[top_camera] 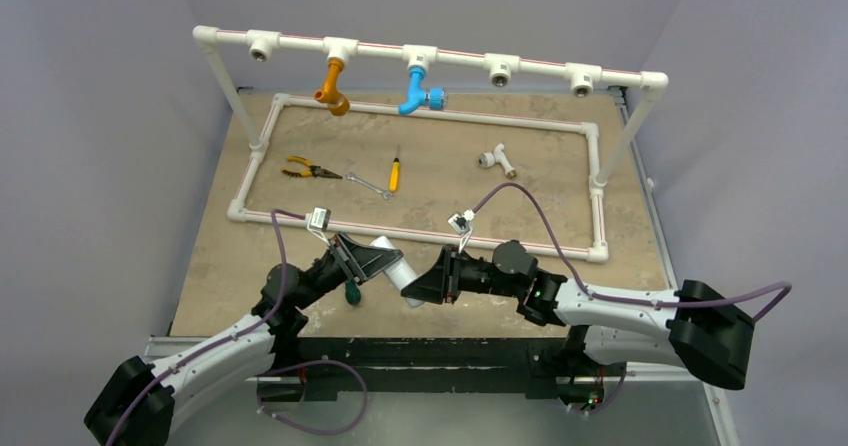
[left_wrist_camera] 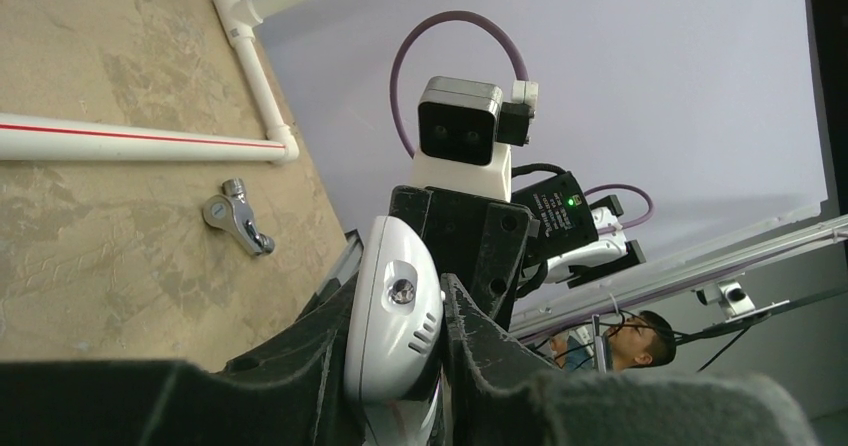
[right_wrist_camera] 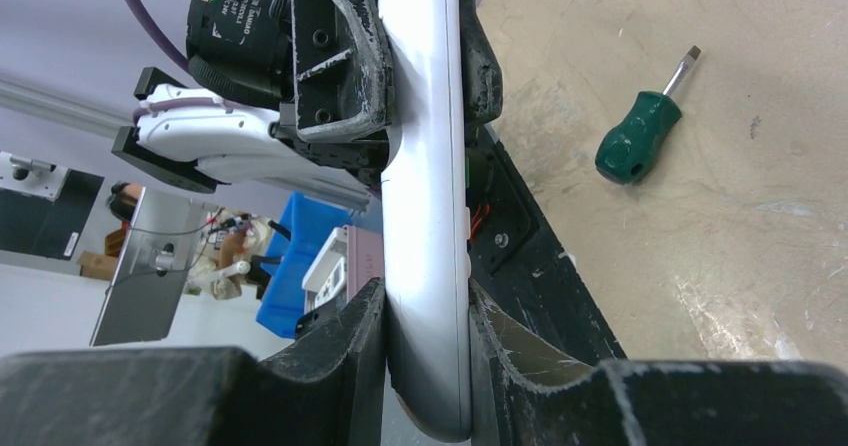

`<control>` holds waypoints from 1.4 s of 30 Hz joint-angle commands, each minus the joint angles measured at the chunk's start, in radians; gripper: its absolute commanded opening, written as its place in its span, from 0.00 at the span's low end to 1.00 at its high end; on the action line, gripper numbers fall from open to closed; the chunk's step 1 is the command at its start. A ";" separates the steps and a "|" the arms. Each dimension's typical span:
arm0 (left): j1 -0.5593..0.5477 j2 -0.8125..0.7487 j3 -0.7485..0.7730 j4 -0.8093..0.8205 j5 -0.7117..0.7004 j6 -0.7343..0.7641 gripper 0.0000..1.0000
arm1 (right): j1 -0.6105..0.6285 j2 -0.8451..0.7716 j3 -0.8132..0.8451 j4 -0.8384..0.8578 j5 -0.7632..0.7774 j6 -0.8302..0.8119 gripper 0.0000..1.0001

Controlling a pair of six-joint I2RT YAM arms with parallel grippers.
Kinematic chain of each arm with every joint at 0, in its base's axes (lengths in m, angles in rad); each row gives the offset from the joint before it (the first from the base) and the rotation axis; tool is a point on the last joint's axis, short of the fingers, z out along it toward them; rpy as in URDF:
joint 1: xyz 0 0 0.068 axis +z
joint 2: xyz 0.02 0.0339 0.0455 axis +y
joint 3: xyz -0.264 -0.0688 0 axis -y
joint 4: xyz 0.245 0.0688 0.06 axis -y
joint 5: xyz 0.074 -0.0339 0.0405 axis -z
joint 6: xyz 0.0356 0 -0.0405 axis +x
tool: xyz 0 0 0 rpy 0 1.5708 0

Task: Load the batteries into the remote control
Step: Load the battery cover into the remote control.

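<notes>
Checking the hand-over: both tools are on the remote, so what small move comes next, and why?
Probably open the right tool a little and back it off. Both it and the left tool clamp the remote control in the air between them, so neither arm is free, and one grip looks enough to hold it.

The remote control (right_wrist_camera: 425, 176) is smooth, shiny white plastic. The table (right_wrist_camera: 730, 246) looks matt and rough. The tap fitting (left_wrist_camera: 237, 218) is shiny metal.
</notes>
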 commanded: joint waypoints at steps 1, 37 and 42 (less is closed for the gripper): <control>-0.001 0.002 0.033 0.071 0.011 0.016 0.00 | -0.010 -0.031 0.028 -0.025 0.008 -0.053 0.24; -0.001 0.010 0.017 0.103 -0.013 0.013 0.00 | -0.010 -0.030 -0.001 0.068 0.018 -0.040 0.15; -0.001 0.014 0.017 0.103 -0.013 0.014 0.00 | -0.010 -0.027 0.006 0.050 0.028 -0.043 0.09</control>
